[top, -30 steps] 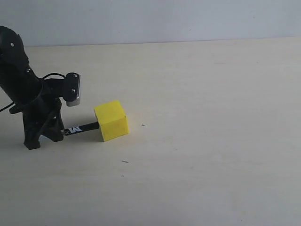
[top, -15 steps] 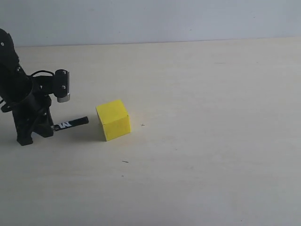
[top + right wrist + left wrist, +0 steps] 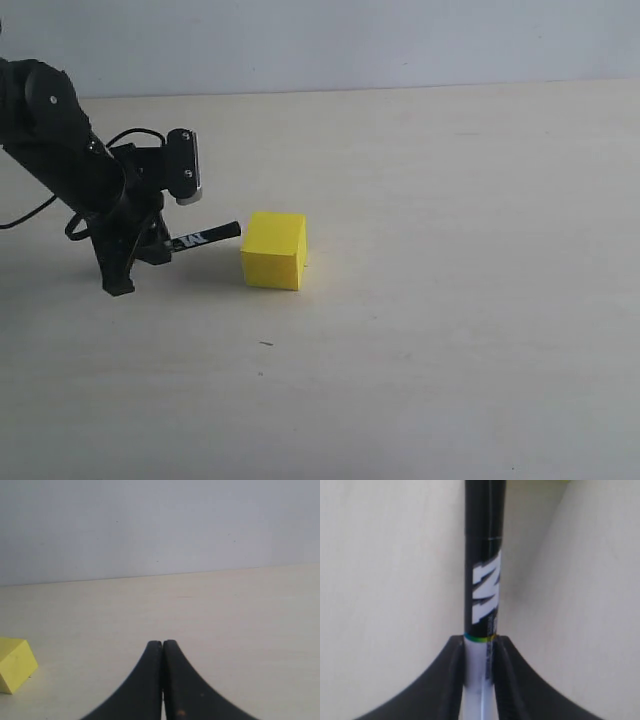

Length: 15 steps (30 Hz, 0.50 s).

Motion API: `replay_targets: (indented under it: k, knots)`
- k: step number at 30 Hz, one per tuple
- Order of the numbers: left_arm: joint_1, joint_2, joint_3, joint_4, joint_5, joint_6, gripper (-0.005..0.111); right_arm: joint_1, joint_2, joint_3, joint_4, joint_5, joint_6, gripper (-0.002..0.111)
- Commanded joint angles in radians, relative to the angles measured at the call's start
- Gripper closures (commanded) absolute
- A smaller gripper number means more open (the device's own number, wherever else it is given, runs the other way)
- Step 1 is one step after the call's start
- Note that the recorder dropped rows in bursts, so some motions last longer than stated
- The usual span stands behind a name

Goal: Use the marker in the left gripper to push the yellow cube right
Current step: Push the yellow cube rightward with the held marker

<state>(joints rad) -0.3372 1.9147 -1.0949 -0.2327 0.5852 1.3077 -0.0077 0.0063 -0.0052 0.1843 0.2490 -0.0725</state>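
The yellow cube [image 3: 275, 250] rests on the pale table, a little left of centre in the exterior view. My left gripper [image 3: 160, 248] is shut on the marker [image 3: 205, 237], whose black cap points right and ends at or just short of the cube's left face. In the left wrist view the marker [image 3: 483, 580] runs out from between the black fingers [image 3: 454, 672], its white barrel clamped, and a sliver of the cube [image 3: 565, 481] shows past its tip. My right gripper [image 3: 162, 642] is shut on nothing; the cube [image 3: 15, 664] lies off to one side of it.
The pale wooden table [image 3: 450, 300] stretches right of the cube up to a grey wall [image 3: 400, 40]. A black cable [image 3: 30, 215] loops off the left arm. The right arm is outside the exterior view.
The left gripper drew back left from the cube, then swept right again with the marker. The cube now sits further right and has turned slightly.
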Motion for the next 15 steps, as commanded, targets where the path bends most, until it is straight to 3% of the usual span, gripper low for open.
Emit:
replay_targets:
  k: [1,3,6,10,15]
  knots:
    - [0.033,-0.014,-0.001,0.087,-0.011,-0.006,0.107,-0.003,-0.006,0.005,-0.001,-0.004,-0.005,0.108]
    - [0.035,-0.014,-0.001,0.186,-0.019,-0.004,0.107,-0.003,-0.006,0.005,-0.001,-0.004,-0.005,0.108]
    - [0.035,0.006,-0.055,0.203,0.013,-0.004,0.107,-0.003,-0.006,0.005,-0.001,-0.004,-0.005,0.108]
    - [-0.02,0.054,-0.129,0.194,0.101,-0.007,0.107,-0.003,-0.006,0.005,-0.001,-0.004,-0.005,0.108]
    - [-0.089,0.07,-0.131,0.194,0.103,-0.003,0.107,-0.003,-0.006,0.005,-0.001,-0.004,-0.005,0.108]
